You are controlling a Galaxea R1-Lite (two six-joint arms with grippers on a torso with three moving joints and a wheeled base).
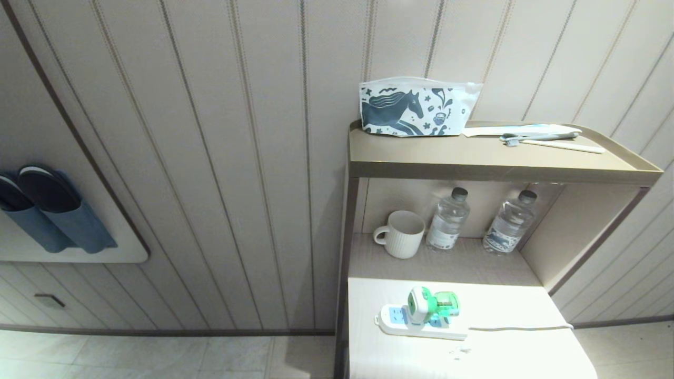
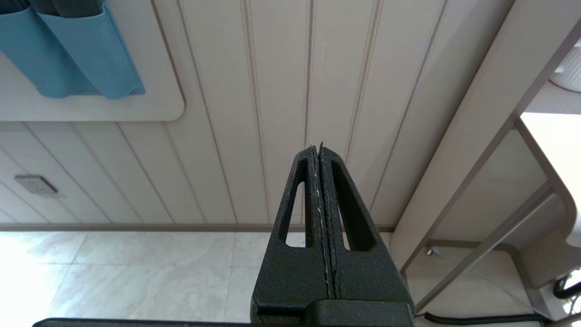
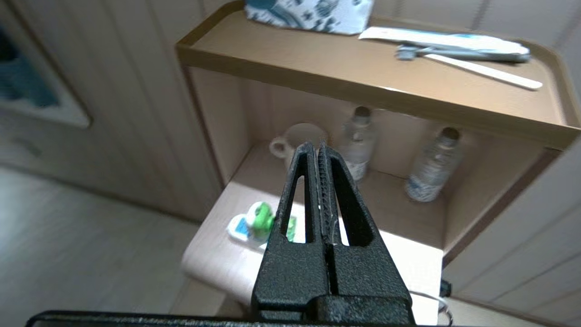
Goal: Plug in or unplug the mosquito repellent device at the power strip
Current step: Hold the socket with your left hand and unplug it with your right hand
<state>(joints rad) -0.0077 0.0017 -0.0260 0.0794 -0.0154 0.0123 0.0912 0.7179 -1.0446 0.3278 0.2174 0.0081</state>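
I am in what looks like a hotel guest room or a furnished bedroom. At the left of the frame a pair of slippers (image 1: 45, 210) sits in blue pockets on a wall panel. At the right stands a beige bedside shelf unit (image 1: 500, 163); its top tray holds a printed toiletry pouch (image 1: 416, 108) and a wrapped toothbrush (image 1: 537, 138). In the niche below stand a white mug (image 1: 401, 234) and two sealed water bottles (image 1: 447, 220). Striped cream wall panelling (image 1: 237, 158) fills the background, and pale floor tiles (image 1: 131, 355) run along the bottom left
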